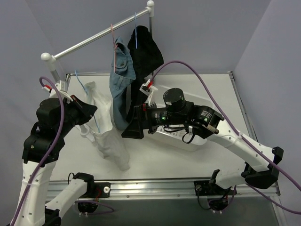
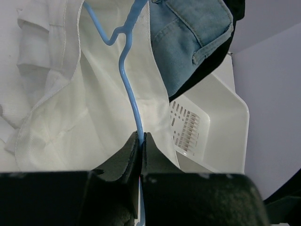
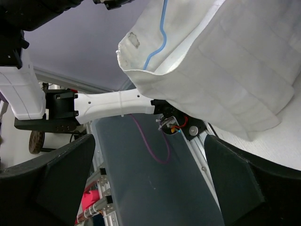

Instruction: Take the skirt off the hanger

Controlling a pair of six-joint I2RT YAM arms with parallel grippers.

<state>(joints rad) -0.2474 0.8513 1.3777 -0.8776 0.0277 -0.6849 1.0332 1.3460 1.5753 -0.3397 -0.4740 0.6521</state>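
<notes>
The black skirt [image 1: 146, 47] hangs from the rail on a light-blue hanger [image 1: 135, 35] at the right end, and a dark edge of it shows behind the denim [image 2: 207, 70]. My left gripper [image 2: 141, 136] [image 1: 88, 110] is shut on the wire of a second light-blue hanger [image 2: 128, 80] [image 1: 81, 84], which carries a white garment [image 1: 109, 136] [image 2: 89, 113]. My right gripper [image 3: 150, 181] [image 1: 133, 126] is open beside the white garment [image 3: 225, 61], with nothing between its fingers. That garment's blue wire [image 3: 157, 40] shows inside its waist.
A blue denim garment [image 1: 121, 80] [image 2: 193, 37] hangs on a pink hanger [image 1: 113, 34] from the white rail [image 1: 89, 41], between the skirt and the white garment. A white tub [image 1: 181, 139] [image 2: 221, 122] lies under my right arm.
</notes>
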